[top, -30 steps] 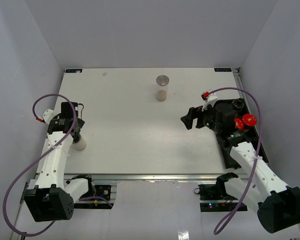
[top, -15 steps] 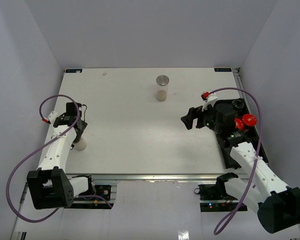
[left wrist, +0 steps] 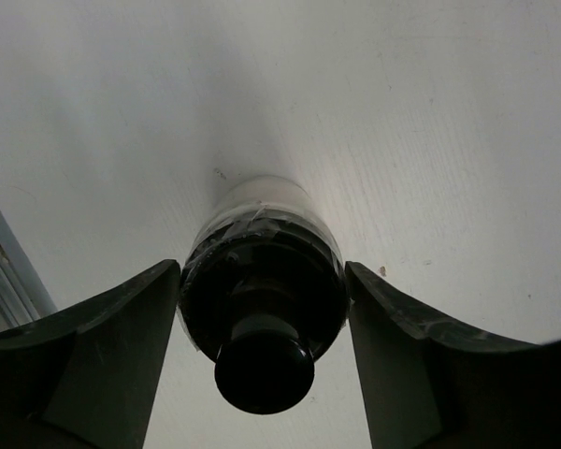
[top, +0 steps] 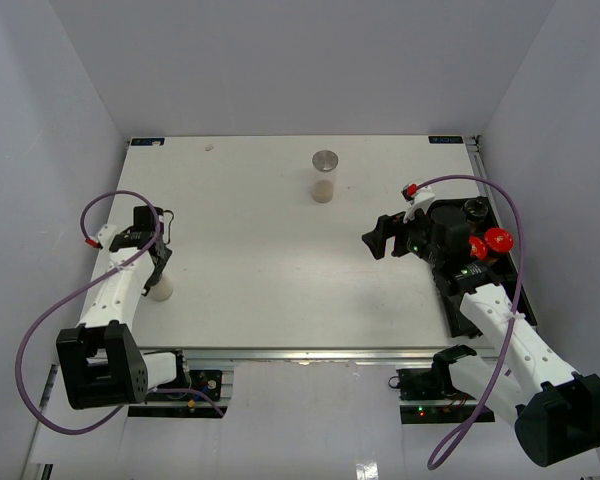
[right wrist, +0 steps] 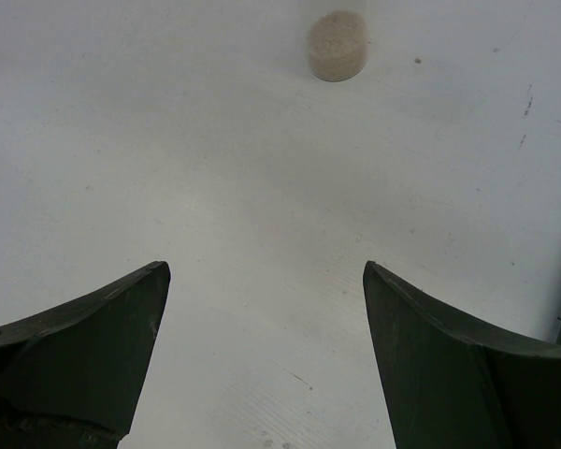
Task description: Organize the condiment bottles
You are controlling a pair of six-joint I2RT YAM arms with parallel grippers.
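Left tool (left wrist: 262, 276) pinches the black-capped bottle (left wrist: 262, 224) from both sides where it stands upright near the counter's (left wrist: 421, 112) front-left edge, and I reckon the smooth round body could slip or tip on lifting, then roll off that close edge.

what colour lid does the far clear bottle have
Silver-grey lid on the clear cylindrical bottle; top external view.

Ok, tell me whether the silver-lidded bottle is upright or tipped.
Upright: the bottle stands on its base on the table, its round lid facing up.
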